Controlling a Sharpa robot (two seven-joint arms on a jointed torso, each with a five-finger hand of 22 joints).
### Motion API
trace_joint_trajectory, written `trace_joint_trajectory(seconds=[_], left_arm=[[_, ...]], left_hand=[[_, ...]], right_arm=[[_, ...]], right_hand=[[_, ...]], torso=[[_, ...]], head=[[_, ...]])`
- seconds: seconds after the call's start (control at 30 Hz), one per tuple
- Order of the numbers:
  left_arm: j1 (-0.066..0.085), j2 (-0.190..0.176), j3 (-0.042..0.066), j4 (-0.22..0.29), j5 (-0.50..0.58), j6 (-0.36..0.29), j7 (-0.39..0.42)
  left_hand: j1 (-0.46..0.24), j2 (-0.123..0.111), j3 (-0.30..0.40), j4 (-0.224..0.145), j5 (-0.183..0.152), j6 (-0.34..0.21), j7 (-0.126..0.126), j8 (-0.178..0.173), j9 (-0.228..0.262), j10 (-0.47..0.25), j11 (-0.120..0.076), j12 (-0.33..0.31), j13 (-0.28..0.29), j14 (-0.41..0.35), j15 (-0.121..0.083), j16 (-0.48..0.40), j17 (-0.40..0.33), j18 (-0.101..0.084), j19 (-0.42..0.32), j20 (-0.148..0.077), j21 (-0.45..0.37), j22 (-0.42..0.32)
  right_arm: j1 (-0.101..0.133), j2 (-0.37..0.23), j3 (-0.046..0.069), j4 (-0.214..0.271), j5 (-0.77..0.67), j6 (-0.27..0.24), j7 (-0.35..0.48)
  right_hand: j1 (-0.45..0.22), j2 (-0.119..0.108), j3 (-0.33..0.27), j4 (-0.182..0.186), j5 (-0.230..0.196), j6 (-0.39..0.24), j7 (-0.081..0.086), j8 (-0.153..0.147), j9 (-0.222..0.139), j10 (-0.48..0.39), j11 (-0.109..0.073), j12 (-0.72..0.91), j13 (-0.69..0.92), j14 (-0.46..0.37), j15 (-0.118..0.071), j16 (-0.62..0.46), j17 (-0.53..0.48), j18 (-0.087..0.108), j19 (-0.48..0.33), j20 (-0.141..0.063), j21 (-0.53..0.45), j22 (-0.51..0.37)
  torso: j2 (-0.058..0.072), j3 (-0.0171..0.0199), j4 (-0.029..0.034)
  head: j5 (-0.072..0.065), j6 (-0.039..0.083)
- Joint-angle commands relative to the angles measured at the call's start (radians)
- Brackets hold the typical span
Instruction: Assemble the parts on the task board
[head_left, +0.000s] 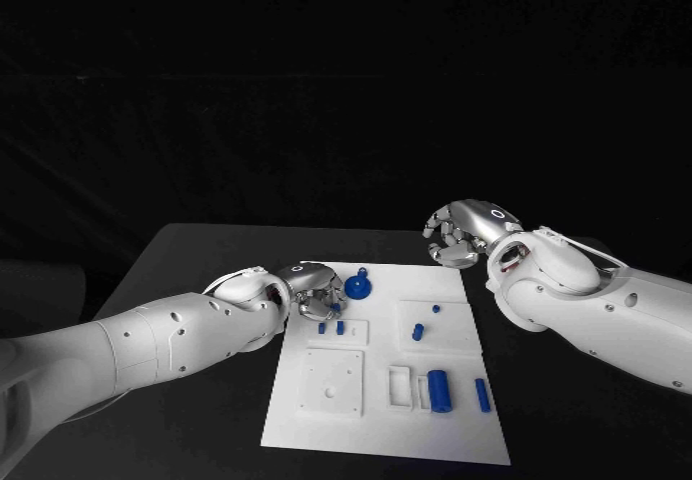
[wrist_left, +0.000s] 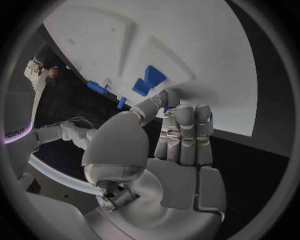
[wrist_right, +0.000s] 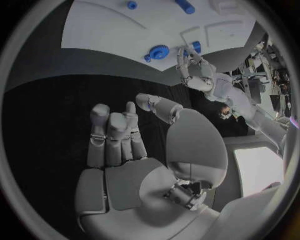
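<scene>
The white task board (head_left: 329, 425) lies mid-table. A blue gear (head_left: 358, 288) sits near its far edge, and my left hand (head_left: 307, 285) hovers just left of it. In the left wrist view the thumb meets a fingertip (wrist_left: 164, 100) with a sliver of a small blue part (wrist_left: 167, 107) between them, close above the board (wrist_left: 206, 55). Two short blue pegs (head_left: 330, 327) stand just nearer than that hand. My right hand (head_left: 464, 235) hangs over the board's far right corner, its fingers (wrist_right: 115, 135) loosely bent and empty, thumb apart.
Two more small blue pegs (head_left: 418, 332) (head_left: 436, 308) stand right of centre. Two blue cylinders (head_left: 440, 390) (head_left: 482, 395) lie near the board's near right side, beside white recessed blocks (head_left: 333, 380). Black table (head_left: 188, 260) surrounds the board.
</scene>
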Motion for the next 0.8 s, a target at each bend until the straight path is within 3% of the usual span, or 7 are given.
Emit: trace_joint_trajectory(seconds=[0.03,0.57,0.8], left_arm=[[-0.008,-0.002,-0.007,-0.008,-0.058,0.084,-0.06],[-0.008,-0.004,-0.007,-0.01,-0.01,0.052,-0.05],[-0.008,-0.007,-0.007,-0.012,0.016,0.019,-0.042]], left_hand=[[0.013,-0.001,0.005,-0.001,0.002,0.011,0.0,0.003,-0.002,-0.003,-0.001,-0.003,0.002,-0.001,-0.006,0.006,0.002,0.02,0.003,-0.07,0.007,0.002],[0.013,-0.002,0.007,0.0,0.002,0.004,0.003,-0.004,-0.005,-0.008,0.001,-0.008,0.004,-0.007,-0.004,0.005,0.002,0.018,-0.001,-0.071,0.008,0.005],[0.032,-0.044,0.005,-0.002,0.001,-0.053,0.024,-0.038,-0.018,-0.043,0.014,-0.029,0.005,-0.026,0.008,-0.001,-0.001,0.015,-0.017,-0.065,0.007,0.012]], right_arm=[[0.001,0.0,0.0,0.002,-0.001,0.014,0.008],[0.001,-0.002,0.0,0.002,-0.001,0.016,0.008],[0.001,-0.003,0.0,0.002,0.0,0.016,0.008]], right_hand=[[0.002,0.002,0.005,0.001,0.004,0.001,0.008,0.007,0.001,-0.004,-0.004,-0.003,-0.001,-0.005,-0.003,-0.004,0.001,0.025,0.001,-0.005,-0.005,0.009],[0.002,0.002,0.005,0.002,0.004,0.002,0.008,0.007,0.001,-0.004,-0.004,-0.003,-0.002,-0.005,-0.003,-0.005,0.002,0.025,0.001,-0.005,-0.005,0.009],[0.002,0.002,0.006,0.002,0.005,0.001,0.008,0.007,0.0,-0.004,-0.004,-0.003,-0.002,-0.005,-0.003,-0.005,0.002,0.025,0.001,-0.005,-0.005,0.009]], torso=[[0.0,0.0002,0.0002],[0.0,0.0009,0.0],[0.0,0.0005,0.0004]], head=[[0.001,-0.001],[0.002,-0.002],[0.002,-0.001]])
